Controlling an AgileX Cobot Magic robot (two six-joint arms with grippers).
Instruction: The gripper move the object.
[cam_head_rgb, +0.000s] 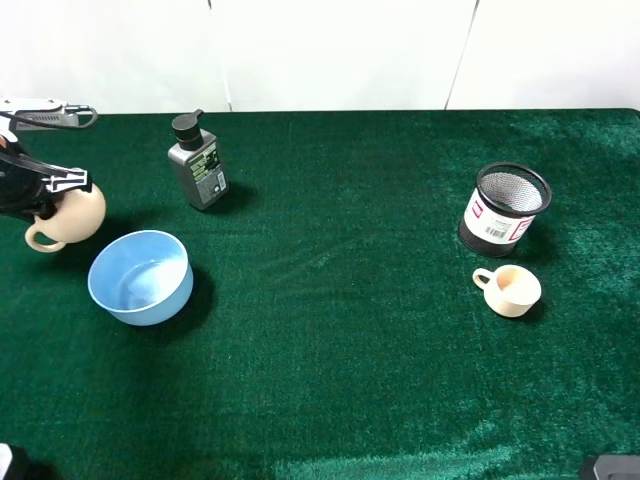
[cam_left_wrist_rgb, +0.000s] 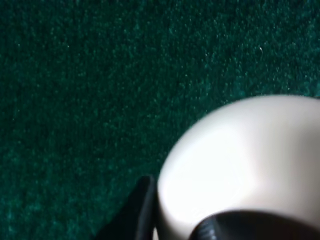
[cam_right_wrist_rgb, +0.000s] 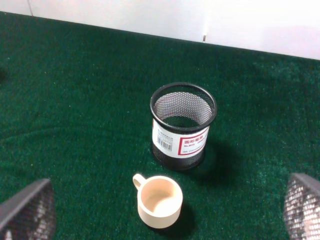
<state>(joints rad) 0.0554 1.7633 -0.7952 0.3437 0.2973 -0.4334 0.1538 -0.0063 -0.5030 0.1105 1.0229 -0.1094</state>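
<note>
The cream teapot is at the far left of the green table, loop handle toward the front. My left gripper is shut on its rim from above. In the left wrist view the teapot's round cream body fills the lower right of the frame close up, with a black fingertip beside it. I cannot tell whether the pot rests on the cloth or hangs just above it. My right gripper is open and empty, its mesh-faced fingers wide apart, well above the table at the front right corner.
A light blue bowl stands just right of and in front of the teapot. A grey pump bottle stands behind it. A black mesh pen cup and a small cream cup stand at the right, both in the right wrist view.
</note>
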